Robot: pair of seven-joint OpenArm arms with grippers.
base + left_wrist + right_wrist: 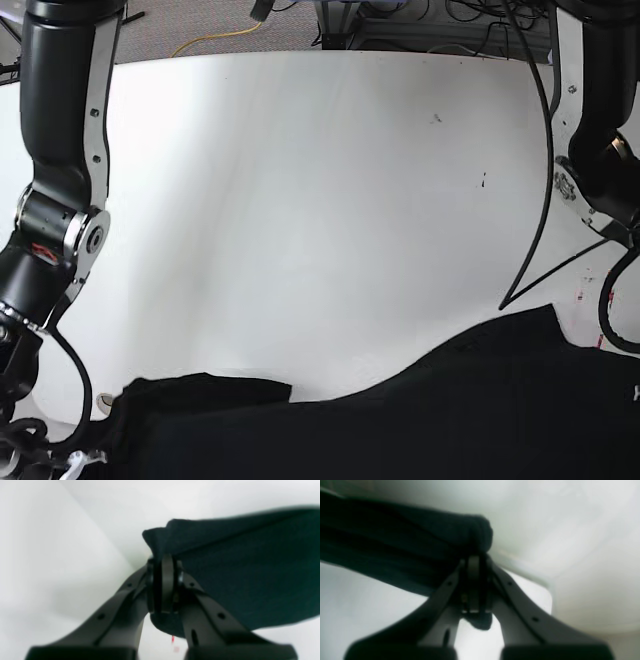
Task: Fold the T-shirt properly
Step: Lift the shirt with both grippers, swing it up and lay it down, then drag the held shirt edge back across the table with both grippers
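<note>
The black T-shirt (480,400) is held up between my grippers above the near part of the white table (320,180), and no graphic shows on it. In the left wrist view my left gripper (163,585) is shut on a bunched edge of the T-shirt (250,567), with the cloth stretching off to the right. In the right wrist view my right gripper (476,585) is shut on another bunched edge of the T-shirt (395,550), with the cloth running off to the left. Both fingertip pairs are out of frame in the base view.
My right arm (60,200) stands at the table's left side and my left arm (600,150) at its right. A black cable (545,200) hangs beside the left arm. More cables lie beyond the far edge. A table corner (545,585) shows behind the right gripper.
</note>
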